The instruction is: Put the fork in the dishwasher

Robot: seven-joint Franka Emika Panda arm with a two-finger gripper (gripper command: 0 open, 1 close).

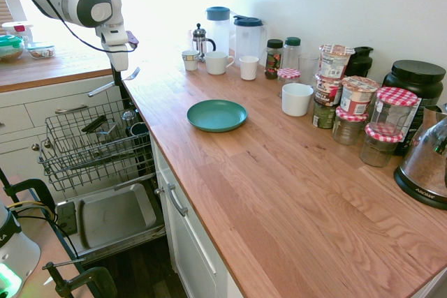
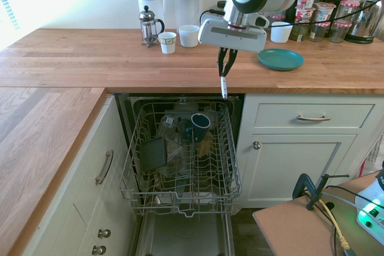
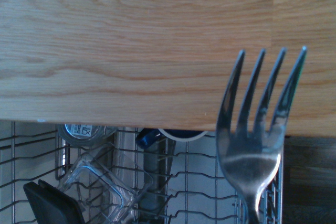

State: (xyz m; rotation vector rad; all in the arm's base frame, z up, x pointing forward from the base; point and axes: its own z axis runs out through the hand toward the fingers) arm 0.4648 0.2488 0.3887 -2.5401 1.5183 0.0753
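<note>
- Gripper (image 2: pixel 223 64) is clamped on the fork (image 1: pixel 115 82), pointing down.
- Fork hangs at the tabletop (image 2: pixel 120 64) edge, above the dishwasher (image 2: pixel 180 160) rack's back.
- Plate (image 2: pixel 280 59) sits on tabletop.

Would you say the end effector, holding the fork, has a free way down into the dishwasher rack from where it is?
Probably yes: the end effector holds the fork past the counter edge, above the pulled-out rack, with nothing between them.
</note>
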